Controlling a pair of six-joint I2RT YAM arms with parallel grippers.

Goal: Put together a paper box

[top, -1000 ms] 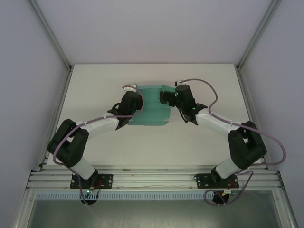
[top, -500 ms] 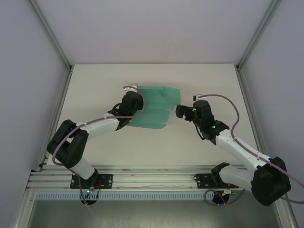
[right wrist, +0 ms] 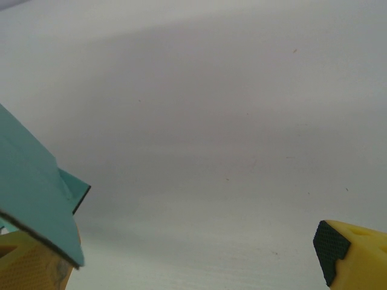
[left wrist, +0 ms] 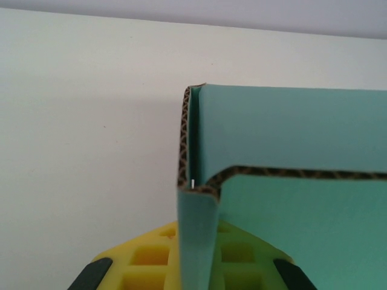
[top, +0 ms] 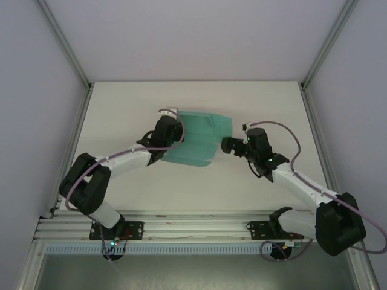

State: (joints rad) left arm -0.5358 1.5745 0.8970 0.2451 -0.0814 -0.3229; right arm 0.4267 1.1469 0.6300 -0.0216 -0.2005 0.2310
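The paper box (top: pixel 199 139) is a teal-green card sheet, partly folded and lifted off the white table. My left gripper (top: pixel 174 130) is shut on its left edge. In the left wrist view a folded flap of the paper box (left wrist: pixel 302 139) stands upright between the yellow fingers (left wrist: pixel 139 260) of the left gripper (left wrist: pixel 196 266). My right gripper (top: pixel 225 145) hangs open just off the sheet's right edge. In the right wrist view a corner of the paper box (right wrist: pixel 30 193) lies over one of the fingers (right wrist: pixel 354 254) of the right gripper (right wrist: pixel 187 266), with nothing between them.
The white table (top: pixel 121 109) is walled in by grey panels and metal posts (top: pixel 66 48) on both sides. An aluminium rail (top: pixel 193 226) with the arm bases runs along the near edge. Bare table lies in front of and behind the sheet.
My right gripper moved away from the sheet's far right part and swung right and nearer, then crept back toward its right edge. The sheet's right side has lifted. The left gripper kept its hold.
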